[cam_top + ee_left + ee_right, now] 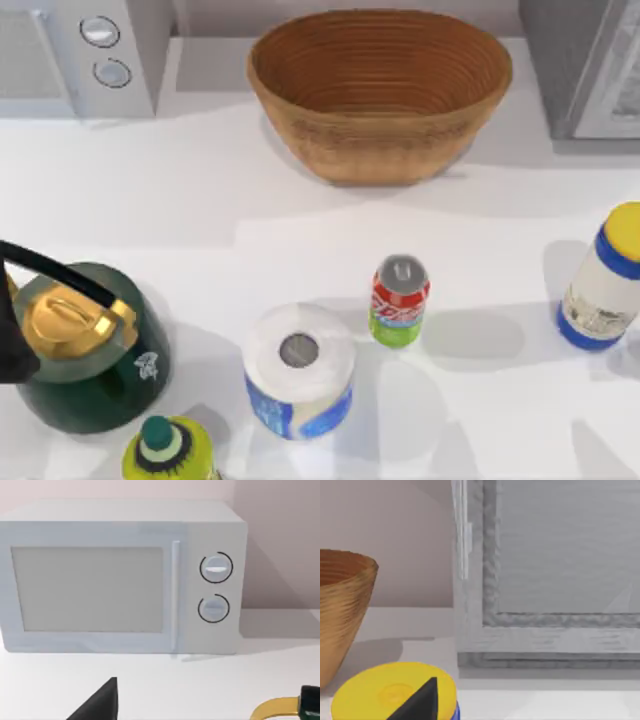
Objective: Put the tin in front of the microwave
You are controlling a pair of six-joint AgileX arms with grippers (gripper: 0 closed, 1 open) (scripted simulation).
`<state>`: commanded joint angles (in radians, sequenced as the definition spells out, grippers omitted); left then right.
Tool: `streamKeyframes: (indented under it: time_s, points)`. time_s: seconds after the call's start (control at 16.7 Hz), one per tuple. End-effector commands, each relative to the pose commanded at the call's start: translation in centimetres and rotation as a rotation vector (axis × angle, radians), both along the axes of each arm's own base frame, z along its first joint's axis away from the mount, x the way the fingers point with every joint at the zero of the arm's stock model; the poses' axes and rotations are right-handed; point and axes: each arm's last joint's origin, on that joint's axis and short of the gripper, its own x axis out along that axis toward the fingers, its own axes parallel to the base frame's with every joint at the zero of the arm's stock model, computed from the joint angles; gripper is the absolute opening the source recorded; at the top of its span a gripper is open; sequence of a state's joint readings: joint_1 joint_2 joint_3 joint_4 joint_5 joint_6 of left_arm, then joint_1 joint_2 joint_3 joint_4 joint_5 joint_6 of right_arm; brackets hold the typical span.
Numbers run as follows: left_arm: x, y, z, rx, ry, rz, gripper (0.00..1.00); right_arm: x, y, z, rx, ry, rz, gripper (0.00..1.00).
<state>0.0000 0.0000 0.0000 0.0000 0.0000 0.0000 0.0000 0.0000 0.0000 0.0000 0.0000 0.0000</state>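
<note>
The tin (399,300) stands upright on the white table (200,200), toward the front and a little right of the middle, with nothing gripping it. Just beside it on the left sits a paper roll (299,370) in a blue and white wrapper, close but apart from it. The microwave (80,55) is well away at the back left corner, its two round dials (105,50) facing up the panel, and the patch of table before its door is bare. Between it and the darker grey box (585,65) at the back right stands a big woven basket (380,90). A white bottle (605,280) with blue bands and a yellow cap stands at the right edge, a green kettle (85,350) with a brass lid at the front left, and a yellow-green bottle (170,452) at the front edge. From the left wrist a dark fingertip (100,702) pokes in near the microwave; from the right wrist another (417,702) hangs over the yellow cap. I cannot tell whether either gripper is spread or closed.
</note>
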Motion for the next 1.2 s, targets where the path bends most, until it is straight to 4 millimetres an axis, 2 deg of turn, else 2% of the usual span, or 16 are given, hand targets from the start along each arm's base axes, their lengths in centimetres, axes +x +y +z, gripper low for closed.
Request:
streamKeyframes:
  time_s: [0.18,0.3,0.48,0.66,0.78,0.96,1.2]
  points:
    - [0.0,0.0,0.2,0.000,0.004,-0.004,1.00,0.0,0.0,0.0,0.000,0.000,0.000,1.00]
    - [0.0,-0.2,1.1,0.002,0.029,-0.025,1.00,0.0,0.0,0.0,0.000,0.000,0.000,1.00]
    - [0.4,-0.8,3.8,0.006,0.112,-0.080,1.00,0.0,0.0,0.0,0.000,0.000,0.000,1.00]
    - [1.5,-1.7,7.5,0.016,0.239,-0.152,1.00,0.0,0.0,0.0,0.000,0.000,0.000,1.00]
    - [3.0,-2.7,10.2,0.030,0.344,-0.207,1.00,0.0,0.0,0.0,0.000,0.000,0.000,1.00]
    - [6.4,-4.9,13.9,0.066,0.519,-0.294,1.00,0.0,0.0,0.0,0.000,0.000,0.000,1.00]
    - [12.1,-10.0,17.1,0.149,0.769,-0.409,1.00,0.0,0.0,0.0,0.000,0.000,0.000,1.00]
